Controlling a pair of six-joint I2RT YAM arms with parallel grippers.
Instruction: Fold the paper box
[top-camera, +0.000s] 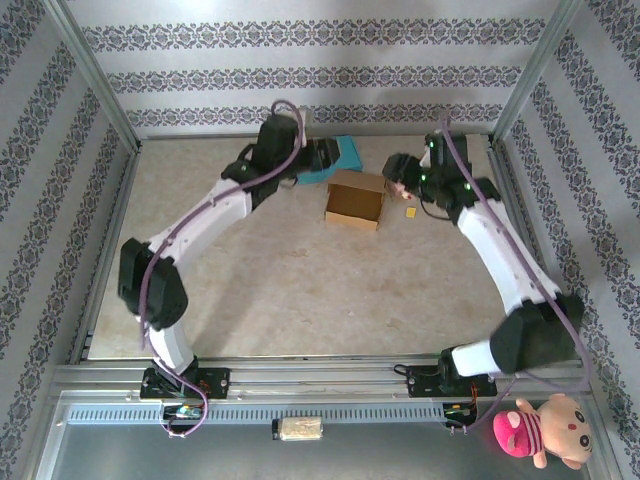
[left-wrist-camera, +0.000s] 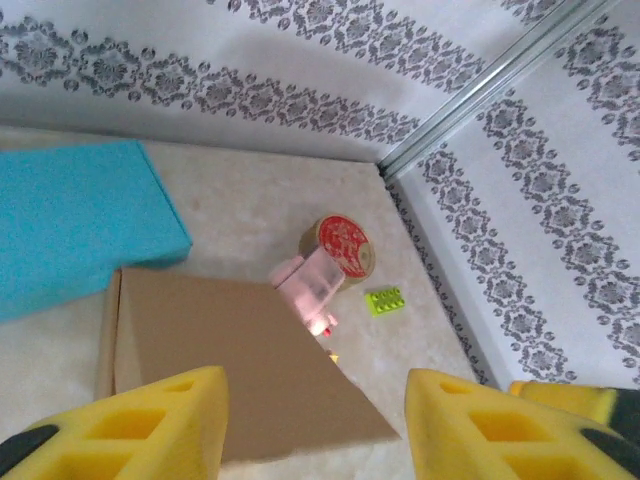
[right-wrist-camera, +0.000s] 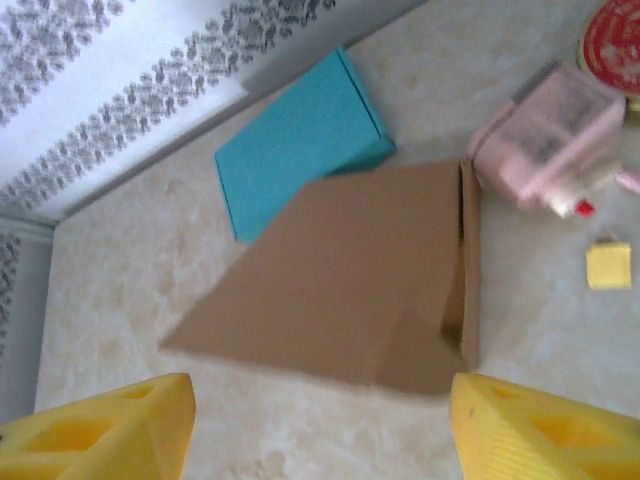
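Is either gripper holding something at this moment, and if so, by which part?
Nothing is held. The left gripper and the right gripper are both open, and the paper box lies on the table unclamped.

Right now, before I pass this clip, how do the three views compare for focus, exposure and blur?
Top external: hazy and washed out, low contrast, though the brown cardboard box reads clearly. Left wrist: sharpest, patterned wall crisp, the yellow foam fingers slightly soft up close. Right wrist: blurred throughout, the pink translucent plastic piece smeared, the wall overexposed.
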